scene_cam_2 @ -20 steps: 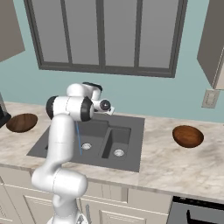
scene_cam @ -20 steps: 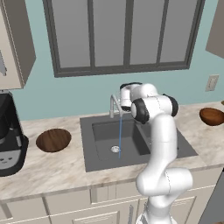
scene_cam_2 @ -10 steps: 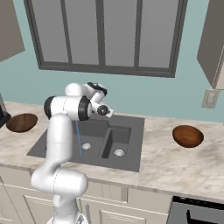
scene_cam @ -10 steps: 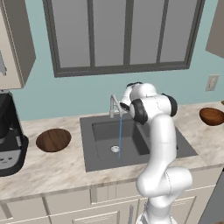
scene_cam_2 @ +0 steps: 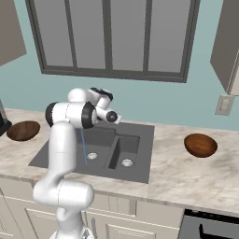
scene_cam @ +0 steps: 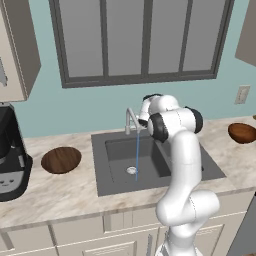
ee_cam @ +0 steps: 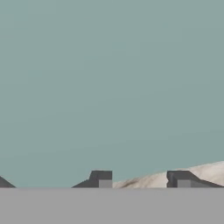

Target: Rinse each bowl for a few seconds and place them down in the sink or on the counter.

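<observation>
Two dark-brown bowls rest on the counter [scene_cam: 50, 195], one on each side of the sink. The left bowl [scene_cam: 61, 159] [scene_cam_2: 22, 130] lies near the coffee machine. The more reddish right bowl [scene_cam: 242, 133] [scene_cam_2: 200, 145] sits far to the right. My gripper [ee_cam: 142, 179] is open with nothing between its fingers. It is up behind the sink [scene_cam: 100, 180] [scene_cam_2: 140, 172] by the faucet [scene_cam: 131, 120], facing the teal wall. A thin stream of water [scene_cam: 137, 155] [scene_cam_2: 84, 147] falls into the left basin.
A black coffee machine [scene_cam: 10, 155] stands at the counter's far left. Wall cabinets hang at both upper corners, and a window sits above the sink. A wall socket [scene_cam_2: 224, 105] is above the right stretch of counter [scene_cam_2: 196, 177].
The hand has turned a little beside the faucet, staying behind the sink. Water keeps running. Both bowls lie where they were.
</observation>
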{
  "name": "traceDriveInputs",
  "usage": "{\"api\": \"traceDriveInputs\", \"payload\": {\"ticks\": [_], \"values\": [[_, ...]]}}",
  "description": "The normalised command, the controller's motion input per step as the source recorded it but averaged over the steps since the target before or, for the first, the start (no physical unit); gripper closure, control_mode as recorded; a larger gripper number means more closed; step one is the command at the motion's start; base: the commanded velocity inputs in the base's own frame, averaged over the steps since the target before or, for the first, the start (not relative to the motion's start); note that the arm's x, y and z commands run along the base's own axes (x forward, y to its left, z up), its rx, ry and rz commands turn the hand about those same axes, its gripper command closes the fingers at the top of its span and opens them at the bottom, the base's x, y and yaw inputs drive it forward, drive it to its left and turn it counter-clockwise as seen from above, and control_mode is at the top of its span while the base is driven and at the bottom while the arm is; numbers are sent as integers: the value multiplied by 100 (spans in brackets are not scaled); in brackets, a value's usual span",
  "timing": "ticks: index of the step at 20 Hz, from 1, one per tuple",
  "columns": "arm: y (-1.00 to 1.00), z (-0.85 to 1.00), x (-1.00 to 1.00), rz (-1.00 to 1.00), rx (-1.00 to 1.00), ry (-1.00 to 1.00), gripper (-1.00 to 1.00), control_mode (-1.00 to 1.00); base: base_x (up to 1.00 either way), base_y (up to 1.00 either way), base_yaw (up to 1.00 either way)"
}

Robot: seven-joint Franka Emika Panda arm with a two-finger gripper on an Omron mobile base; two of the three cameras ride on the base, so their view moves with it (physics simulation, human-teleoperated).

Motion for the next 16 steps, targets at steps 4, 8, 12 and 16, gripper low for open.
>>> {"api": "traceDriveInputs", "payload": {"ticks": [4,8,12,16], "values": [[-55,80,0,1,10,5,-100,-100,0,0,0],[-48,87,1,-1,9,2,-100,-100,0,0,0],[-44,96,2,-2,6,1,-100,-100,0,0,0],[-31,100,1,-1,2,0,-100,-100,0,0,0]]}}
